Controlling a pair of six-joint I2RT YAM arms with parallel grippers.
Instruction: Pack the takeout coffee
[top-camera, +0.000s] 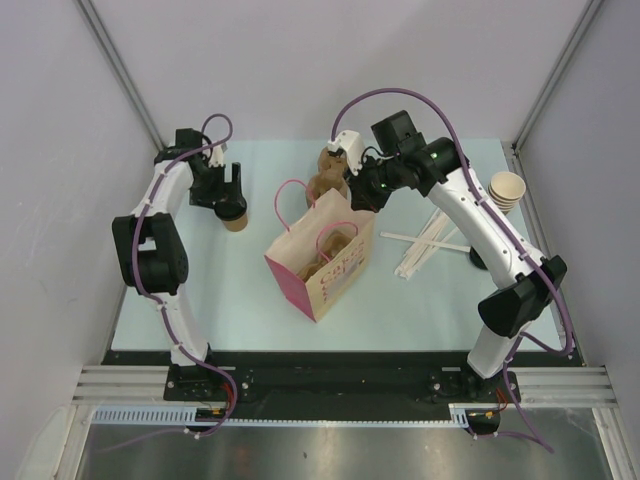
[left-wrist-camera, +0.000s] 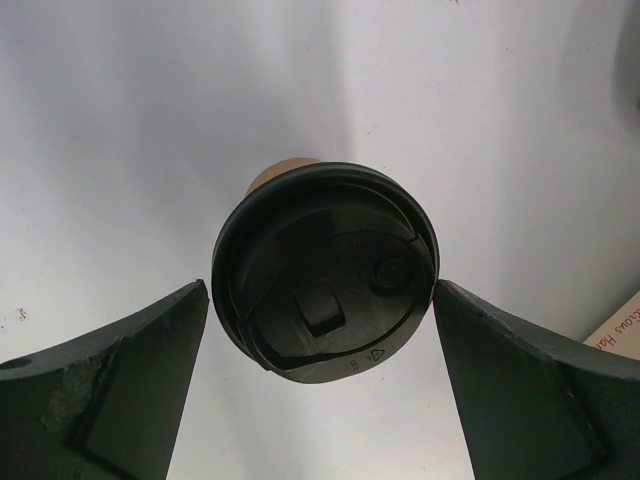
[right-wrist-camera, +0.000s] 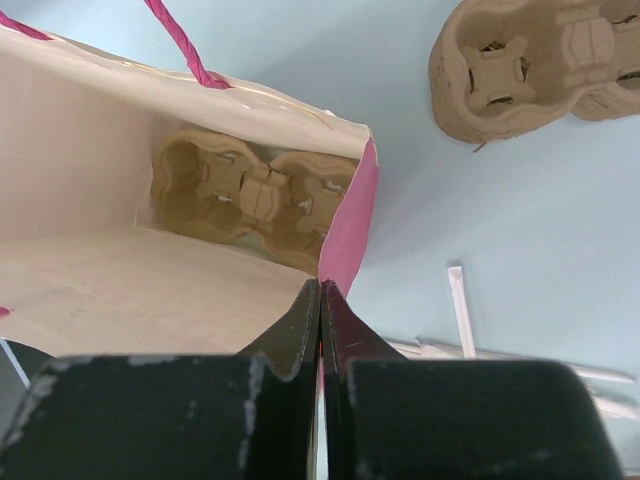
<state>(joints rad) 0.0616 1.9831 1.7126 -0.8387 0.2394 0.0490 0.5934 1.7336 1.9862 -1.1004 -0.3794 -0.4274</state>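
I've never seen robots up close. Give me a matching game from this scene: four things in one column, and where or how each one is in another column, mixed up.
1 coffee
2 bag
3 right gripper
4 beige cups

A stacked at the far right
B shut at the bag's rim
C black-lidded, between the fingers of the open left gripper
D standing open, a carrier inside

Pairs: 1-C, 2-D, 3-B, 4-A
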